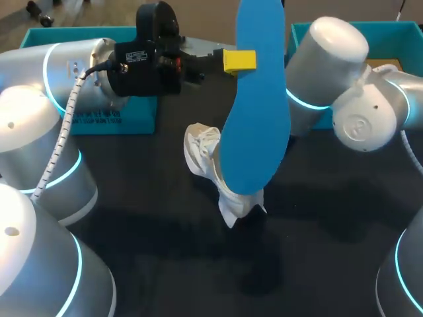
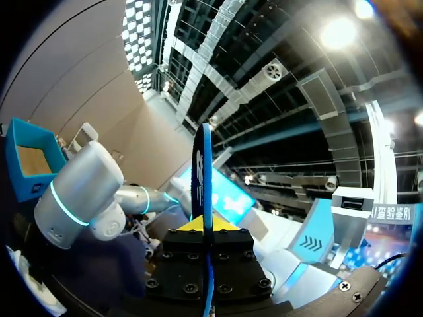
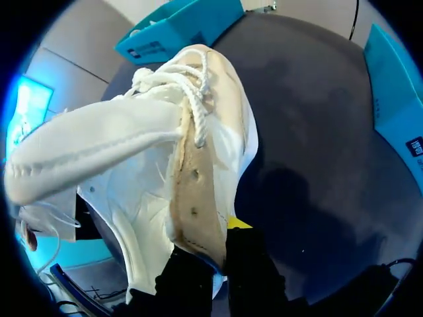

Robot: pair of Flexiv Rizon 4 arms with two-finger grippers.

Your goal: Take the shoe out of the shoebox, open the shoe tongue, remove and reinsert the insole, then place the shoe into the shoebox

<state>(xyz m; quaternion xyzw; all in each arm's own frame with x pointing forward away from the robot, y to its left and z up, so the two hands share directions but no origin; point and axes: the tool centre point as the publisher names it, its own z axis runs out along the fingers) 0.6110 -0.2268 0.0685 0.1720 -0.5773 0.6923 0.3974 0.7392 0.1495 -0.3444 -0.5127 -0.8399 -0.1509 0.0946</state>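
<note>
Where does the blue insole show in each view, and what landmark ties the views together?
Head view: blue insole upright at centre, held by left gripper.
Left wrist view: edge-on, rising from that gripper.
Right wrist view: not in it.
Landmark: white shoe, beneath the insole in head view, filling right wrist view.

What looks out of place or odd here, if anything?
The flat blue insole is clamped upright by the left gripper, outside the white lace-up shoe, which sits tilted in the right gripper, tongue folded out. Nothing looks spilled or damaged.
</note>
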